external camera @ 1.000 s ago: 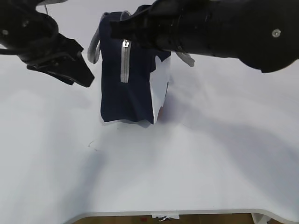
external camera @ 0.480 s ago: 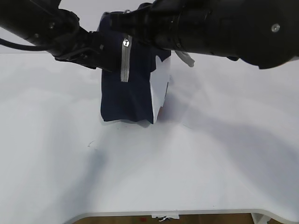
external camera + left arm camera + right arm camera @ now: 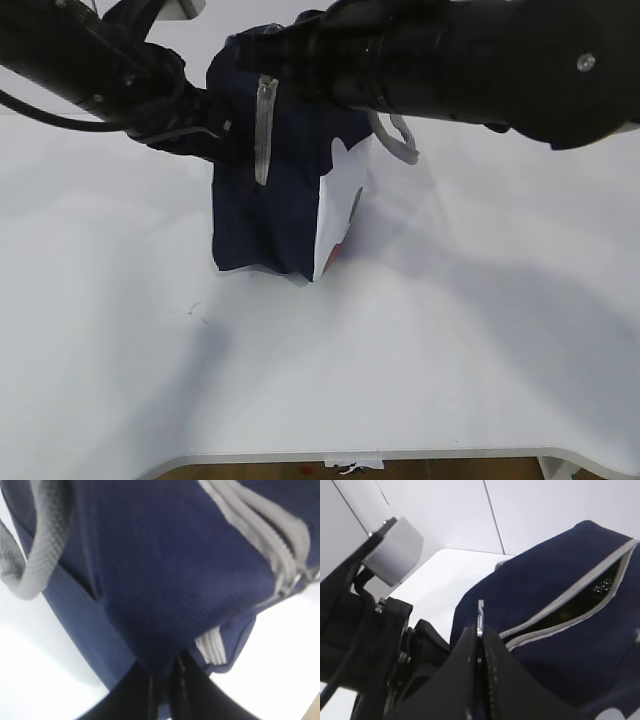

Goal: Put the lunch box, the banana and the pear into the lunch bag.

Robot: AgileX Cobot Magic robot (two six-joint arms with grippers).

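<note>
The lunch bag (image 3: 275, 190) stands upright toward the far middle of the white table (image 3: 330, 370), tipped a bit, with loads of bare tabletop open on the near side and out to the left and right. The table's near edge curves off at the bottom corners.

The left gripper (image 3: 165, 680) comes in from the left and its black fingers are pinched together on a fold of the navy fabric at the bag's corner (the wrist view shows the cloth bunched right into them). A grey webbing handle (image 3: 42, 545) loops down just beside it, coarse woven texture.

The right gripper (image 3: 480, 645) reaches across from the right at the bag's top, clamped on the thin metal zipper pull (image 3: 480, 617). The grey zipper (image 3: 570, 605) gapes partly apart there, with a dark interior and a bit of glint inside; can't tell what's in it.

The bag is soft and boxy, matte navy cloth with a white side panel (image 3: 338, 215) on the right face.
</note>
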